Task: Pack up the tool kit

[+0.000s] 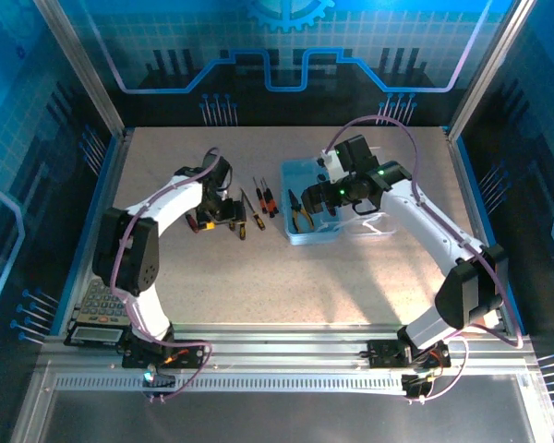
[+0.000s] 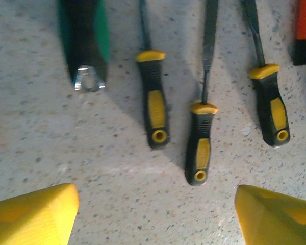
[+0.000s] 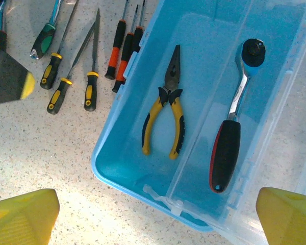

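Left gripper point(image 2: 153, 219) hovering wide open, empty, over screwdrivers point(image 2: 154, 112) on worktop point(image 2: 92, 163). Right gripper point(image 3: 155, 217) gaping empty above box point(image 3: 127, 168), pliers point(image 3: 166, 115) lying inside. Box sitting at screwdrivers' 3 o'clock.

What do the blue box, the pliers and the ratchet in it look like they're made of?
The box looks like glossy, opaque pale-blue plastic, with a see-through lid. The pliers seem dark metal at the nose, with yellow-and-black grips, likely rubbery plastic. The ratchet has a shiny metal shaft and a black-and-red handle, probably plastic or rubber.
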`<state>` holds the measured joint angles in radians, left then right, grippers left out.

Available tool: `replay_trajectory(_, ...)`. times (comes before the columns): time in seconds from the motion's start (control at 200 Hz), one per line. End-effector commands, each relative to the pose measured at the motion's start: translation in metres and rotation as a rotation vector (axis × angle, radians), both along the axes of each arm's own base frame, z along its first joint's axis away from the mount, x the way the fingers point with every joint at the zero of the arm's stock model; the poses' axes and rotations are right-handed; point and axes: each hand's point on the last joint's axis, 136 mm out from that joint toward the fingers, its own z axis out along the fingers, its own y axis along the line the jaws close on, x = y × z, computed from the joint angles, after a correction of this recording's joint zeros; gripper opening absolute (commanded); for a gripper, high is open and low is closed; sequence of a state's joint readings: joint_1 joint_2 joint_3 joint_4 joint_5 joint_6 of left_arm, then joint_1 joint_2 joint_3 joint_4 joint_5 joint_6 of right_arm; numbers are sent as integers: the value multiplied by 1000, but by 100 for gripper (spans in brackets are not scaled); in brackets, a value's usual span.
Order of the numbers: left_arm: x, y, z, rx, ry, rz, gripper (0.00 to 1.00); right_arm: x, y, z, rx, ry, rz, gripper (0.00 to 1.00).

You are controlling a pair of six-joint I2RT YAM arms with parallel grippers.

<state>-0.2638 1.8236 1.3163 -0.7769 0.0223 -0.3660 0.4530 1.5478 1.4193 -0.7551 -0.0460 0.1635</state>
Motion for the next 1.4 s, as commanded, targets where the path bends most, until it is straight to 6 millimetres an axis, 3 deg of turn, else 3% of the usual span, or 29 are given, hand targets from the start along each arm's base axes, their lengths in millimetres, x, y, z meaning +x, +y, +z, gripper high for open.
replay_trajectory(0.0,12,-5,-5,0,-3,25,72,-2,9,1,23,0,30,100)
replay_trajectory(0.22,19,1,-26,50,15,43,60,-3,8,1,16,-2,38,100)
replay_trajectory(0.675,37,8,-47,112,14,73,36,-5,8,-5,16,11,46,100)
replay_trajectory(0.915,32,8,-47,109,20,54,11,-6,7,-7,17,17,48,100)
replay_trajectory(1.031,29,9,-38,108,-1,34,3,-7,8,-3,26,11,51,100)
replay_trajectory(1.171,25,7,-16,90,-44,2,0,-7,8,5,60,-8,41,100)
replay_trajectory(1.391,23,-24,58,-113,-200,-91,0,-9,13,27,213,-28,28,100)
